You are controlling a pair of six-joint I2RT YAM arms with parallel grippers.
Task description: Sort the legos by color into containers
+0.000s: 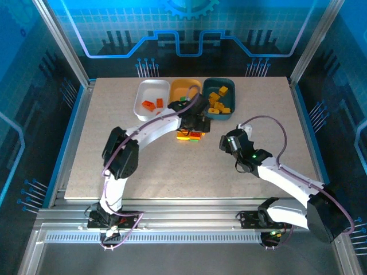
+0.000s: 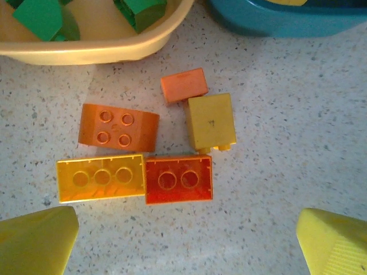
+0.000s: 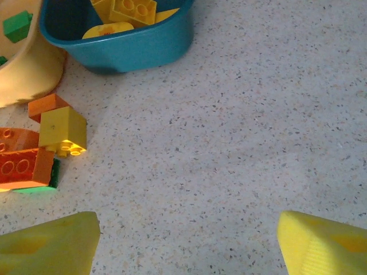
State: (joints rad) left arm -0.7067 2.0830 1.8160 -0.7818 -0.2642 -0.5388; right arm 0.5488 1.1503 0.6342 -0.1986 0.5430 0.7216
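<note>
Legos (image 2: 118, 127): unsorted cluster on the table (image 2: 287, 143), just in front of the orange-yellow tray (image 2: 86, 52) (green bricks inside) and the teal tray (image 2: 275, 23) (yellow inside); the white tray (image 1: 139, 94) holds orange-red ones. Step, as judged: pick one brick, best the yellow cube (image 2: 210, 121), which has room on both flanks; descend centred so neither finger nudges a neighbour. Left gripper (image 2: 186, 229): spread wide above the cluster, empty, touching nothing; right gripper (image 3: 186, 229): well apart, empty, over bare table beside it.
</note>
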